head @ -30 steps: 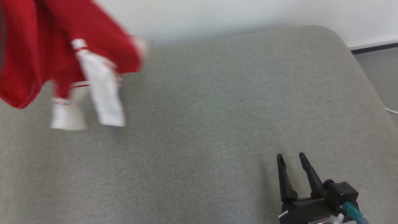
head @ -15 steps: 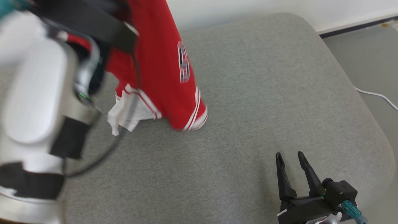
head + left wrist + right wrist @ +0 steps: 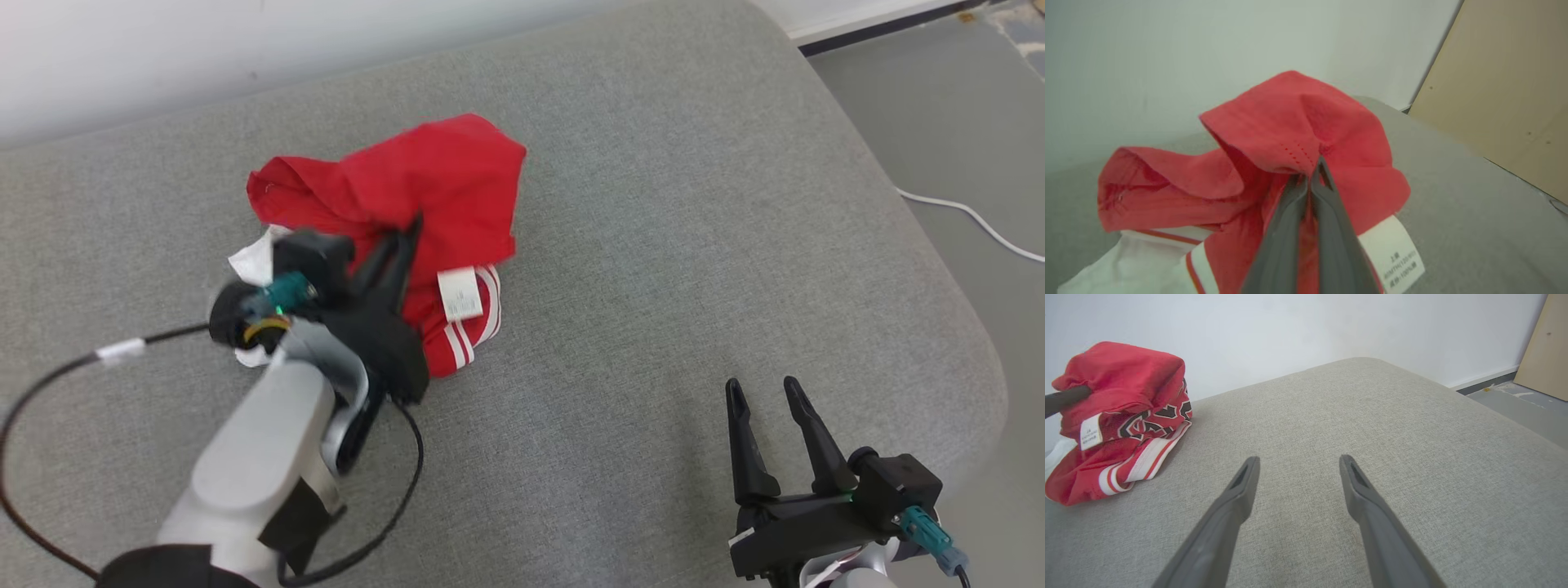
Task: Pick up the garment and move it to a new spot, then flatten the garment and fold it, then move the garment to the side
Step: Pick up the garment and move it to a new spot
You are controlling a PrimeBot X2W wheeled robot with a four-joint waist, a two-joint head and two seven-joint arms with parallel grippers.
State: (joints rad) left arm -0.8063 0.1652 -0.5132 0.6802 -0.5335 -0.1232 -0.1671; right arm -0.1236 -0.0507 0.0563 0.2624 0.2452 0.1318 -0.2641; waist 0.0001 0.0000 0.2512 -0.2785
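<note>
The garment [image 3: 441, 171], red with white striped trim and a white label, lies bunched in a heap on the grey cushion [image 3: 653, 204], left of its middle. My left gripper [image 3: 412, 224] reaches in from the lower left, shut on a fold of the red fabric. In the left wrist view the closed fingertips [image 3: 1316, 163] pinch the garment [image 3: 1290, 122] near its top fold. My right gripper [image 3: 762, 388] is open at the lower right, over bare cushion and apart from the cloth. From the right wrist, its open gripper [image 3: 1298, 459] holds nothing, and the garment [image 3: 1122, 375] sits far left.
The cushion's rounded right edge drops to grey floor [image 3: 939, 122], where a white cable [image 3: 971, 216] lies. A white wall runs behind the cushion. A beige board [image 3: 1515, 102] leans at the right. A black cable [image 3: 49, 384] loops from my left arm.
The head camera has shifted. The garment hung in the air from my left gripper; now it rests bunched on the cushion, still pinched. My right gripper stayed open in place.
</note>
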